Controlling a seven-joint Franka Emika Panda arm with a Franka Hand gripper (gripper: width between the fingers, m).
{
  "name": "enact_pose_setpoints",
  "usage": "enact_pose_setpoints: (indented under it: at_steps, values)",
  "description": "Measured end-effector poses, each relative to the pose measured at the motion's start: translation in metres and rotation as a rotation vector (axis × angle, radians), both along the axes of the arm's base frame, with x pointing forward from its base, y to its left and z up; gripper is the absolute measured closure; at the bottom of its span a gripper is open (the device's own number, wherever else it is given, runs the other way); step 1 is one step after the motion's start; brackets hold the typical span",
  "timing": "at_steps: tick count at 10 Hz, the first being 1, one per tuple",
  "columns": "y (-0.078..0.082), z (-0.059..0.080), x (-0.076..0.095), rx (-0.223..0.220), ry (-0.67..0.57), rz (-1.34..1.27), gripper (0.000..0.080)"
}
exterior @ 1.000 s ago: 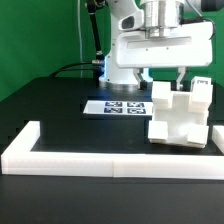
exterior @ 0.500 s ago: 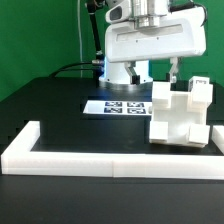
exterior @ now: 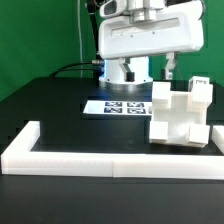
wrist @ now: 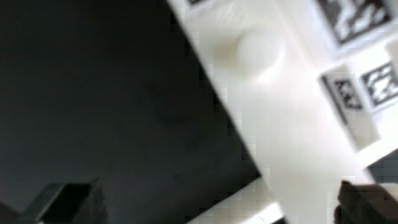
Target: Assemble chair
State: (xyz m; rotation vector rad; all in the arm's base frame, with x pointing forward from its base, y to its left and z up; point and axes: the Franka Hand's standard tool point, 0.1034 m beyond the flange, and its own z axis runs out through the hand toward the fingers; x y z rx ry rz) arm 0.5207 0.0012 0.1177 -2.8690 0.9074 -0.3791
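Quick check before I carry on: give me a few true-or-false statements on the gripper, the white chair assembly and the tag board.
1. The gripper is open and holds nothing. True.
2. The chair stands on the marker board. False: it stands on the black table, to the exterior view's right of the board.
3. The gripper is clamped on a part of the chair. False: it hangs above the chair, apart from it.
4. In the exterior view, a white border wall runs in front of the chair. True.
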Motion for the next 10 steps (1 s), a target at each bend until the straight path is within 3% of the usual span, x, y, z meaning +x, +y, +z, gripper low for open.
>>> enact_pose_setpoints:
  at_steps: [4, 10]
  values:
    - [-0.002, -0.002, 0.003, -0.004, 0.002, -0.005, 0.0150]
    - [-0.016, -0.012, 0.030, -0.041, -0.010, -0.017, 0.0150]
